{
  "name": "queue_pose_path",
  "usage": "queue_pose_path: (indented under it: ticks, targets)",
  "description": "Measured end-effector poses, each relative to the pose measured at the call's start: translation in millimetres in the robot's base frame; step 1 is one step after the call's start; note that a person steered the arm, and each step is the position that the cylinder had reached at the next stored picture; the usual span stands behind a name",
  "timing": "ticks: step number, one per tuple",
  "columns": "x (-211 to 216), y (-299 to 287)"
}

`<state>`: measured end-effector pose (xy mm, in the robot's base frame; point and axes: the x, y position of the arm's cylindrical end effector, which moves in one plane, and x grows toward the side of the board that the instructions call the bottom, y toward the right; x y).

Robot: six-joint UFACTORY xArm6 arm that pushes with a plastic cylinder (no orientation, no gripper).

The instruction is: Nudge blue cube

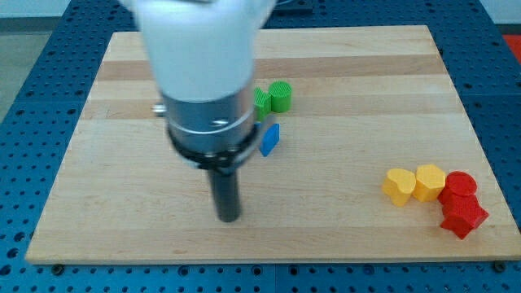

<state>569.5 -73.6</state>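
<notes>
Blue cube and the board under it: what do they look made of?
Blue cube: probably plastic or painted wood; flat, even colour, matte, no grain visible, too small to settle. Board: light wood, with lengthwise grain and glued plank strips, smooth satin finish. My tip sits below-left of the cube, apart from it.

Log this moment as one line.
task: nudge blue cube | my tip: below-left of it, apart | green blocks: above cube | contact: none

You see the blue cube (270, 139) tilted on the board, just right of centre, below the green blocks (273, 98).
</notes>
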Motion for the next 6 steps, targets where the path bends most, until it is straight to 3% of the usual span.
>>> queue_pose_path:
  ticks: [1, 2, 3, 6]
  targets:
    - [-15.1, -43.9]
    - [-85.4, -63.5]
    - [-151.2, -37.5]
    - [-79.0, -26.2]
